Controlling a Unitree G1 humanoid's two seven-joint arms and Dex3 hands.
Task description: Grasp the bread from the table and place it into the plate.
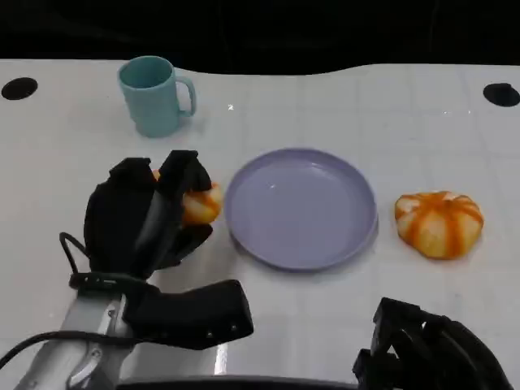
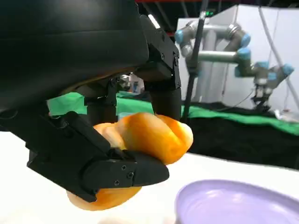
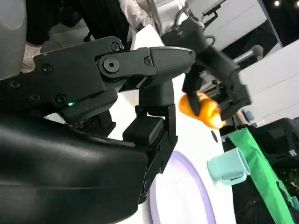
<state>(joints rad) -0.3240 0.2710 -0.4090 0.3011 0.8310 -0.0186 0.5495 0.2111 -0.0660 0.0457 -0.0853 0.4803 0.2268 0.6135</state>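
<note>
Head view gives us the clearest layout: our left hand [image 1: 150,215] is wrapped around the bread [image 1: 201,203], an orange-glazed roll, with black fingers closed over its top and side. The bread sits just left of the lavender plate [image 1: 301,207], close to its rim but not over it. We cannot tell from this view whether the roll still touches the white counter [image 1: 406,122].

From the left wrist view, we see the bread [image 2: 149,135] clamped between fingers above and a black fingertip [image 2: 140,170] below, and it appears lifted a little off the counter surface, with the plate rim [image 2: 233,200] low beside it. The right wrist view shows the same roll [image 3: 198,108] held in the left hand, beyond the plate [image 3: 187,196] and near the teal mug [image 3: 229,168].

Our right hand [image 1: 426,353] rests at the near right edge of the counter, well apart from the plate; its fingers look curled in and it holds nothing that we can see, though we cannot tell for certain how far they are closed.

A second orange striped bun [image 1: 439,223] lies on the counter just right of the plate. The teal mug [image 1: 154,93] stands upright at the far left, handle to the right.
</note>
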